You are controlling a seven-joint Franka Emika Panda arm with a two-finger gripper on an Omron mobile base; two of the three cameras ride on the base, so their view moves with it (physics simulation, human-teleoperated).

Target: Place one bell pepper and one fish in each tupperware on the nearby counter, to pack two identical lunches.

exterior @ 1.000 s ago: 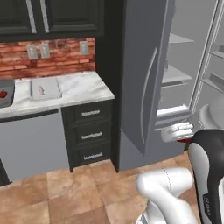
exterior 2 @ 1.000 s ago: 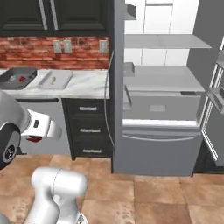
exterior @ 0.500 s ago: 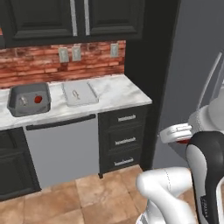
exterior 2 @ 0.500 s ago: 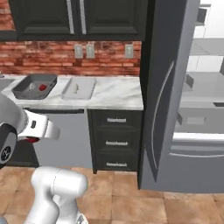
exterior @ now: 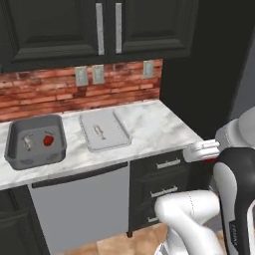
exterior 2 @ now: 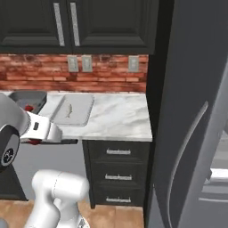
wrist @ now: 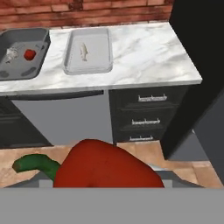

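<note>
A large red bell pepper (wrist: 106, 166) with a green stem fills the bottom of the hand view, and my gripper (exterior: 208, 157) is shut on it, low in front of the cabinets. On the white marble counter (exterior: 154, 127) stand both tupperware. The deep dark grey tub (exterior: 14, 149) on the left holds a fish (exterior: 27, 143) and a small red bell pepper (exterior: 48, 140). Right of it, the flat light grey tray (exterior: 115, 134) holds one fish (exterior: 99, 132). In the right base view my gripper (exterior 2: 44, 140) hangs in front of the counter edge, below the tray (exterior 2: 82, 109).
Black drawers with steel handles (exterior 2: 118, 153) sit under the counter's right end, and a grey appliance front (exterior: 79, 209) is under the tray. A tall dark fridge door (exterior 2: 191, 133) stands close at the right. A brick backsplash with outlets (exterior: 89, 74) and upper cabinets (exterior: 107, 30) rise behind.
The whole picture has shifted: the base has swung away from the fridge and come closer to the counter. The arm keeps its pose, and the pepper stays in the gripper.
</note>
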